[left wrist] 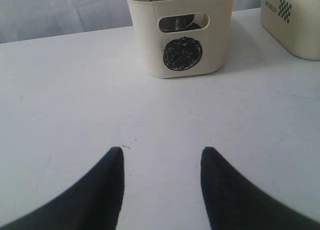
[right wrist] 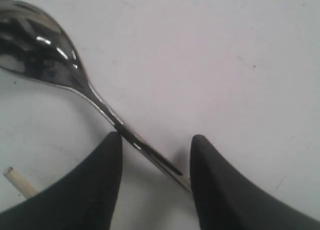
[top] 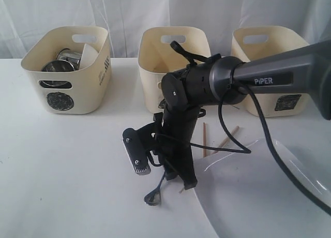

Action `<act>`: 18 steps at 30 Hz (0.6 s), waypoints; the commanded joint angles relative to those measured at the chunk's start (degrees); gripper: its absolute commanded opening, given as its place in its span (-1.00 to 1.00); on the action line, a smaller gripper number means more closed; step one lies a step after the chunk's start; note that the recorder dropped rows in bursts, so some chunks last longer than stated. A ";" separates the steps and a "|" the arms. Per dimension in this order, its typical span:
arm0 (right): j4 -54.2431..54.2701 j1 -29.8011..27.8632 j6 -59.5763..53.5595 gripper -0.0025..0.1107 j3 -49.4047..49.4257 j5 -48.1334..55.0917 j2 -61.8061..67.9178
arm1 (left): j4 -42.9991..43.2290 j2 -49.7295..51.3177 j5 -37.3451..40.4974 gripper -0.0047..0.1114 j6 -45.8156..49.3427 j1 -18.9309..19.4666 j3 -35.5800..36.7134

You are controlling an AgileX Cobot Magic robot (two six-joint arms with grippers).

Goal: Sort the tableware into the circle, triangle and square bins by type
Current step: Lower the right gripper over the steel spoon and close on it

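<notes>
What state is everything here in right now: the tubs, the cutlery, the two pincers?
Left pincer: open, empty.
Right pincer: open, not gripping.
Spoon: lying on the table, handle between the right pincer's jaws.
Chopsticks: loose on the table.
Plate: flat on the table.
Circle bin: upright, holding steel ware and a white bowl.
Middle bin: upright, mark hidden by the arm.
Square bin: upright, contents unseen.

Exterior view overlooks the white counter (top: 67, 170); low left wrist view shares its ten-o'clock circle-marked cream plastic tub (top: 77, 95); right wrist view looks closely down.
</notes>
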 commanded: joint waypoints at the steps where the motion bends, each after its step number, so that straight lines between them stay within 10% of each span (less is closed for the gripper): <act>1: 1.75 0.55 -0.56 -0.22 0.00 0.64 0.73 | -0.43 -0.31 -0.31 -0.01 -0.32 0.14 0.15; 12: 2.05 0.55 2.57 -0.93 0.00 4.42 0.73 | -0.43 -0.31 -0.31 -0.01 -0.32 0.14 0.15; 18: 2.05 0.55 2.94 -0.96 0.00 1.33 0.63 | -0.43 -0.31 -0.31 -0.01 -0.32 0.14 0.15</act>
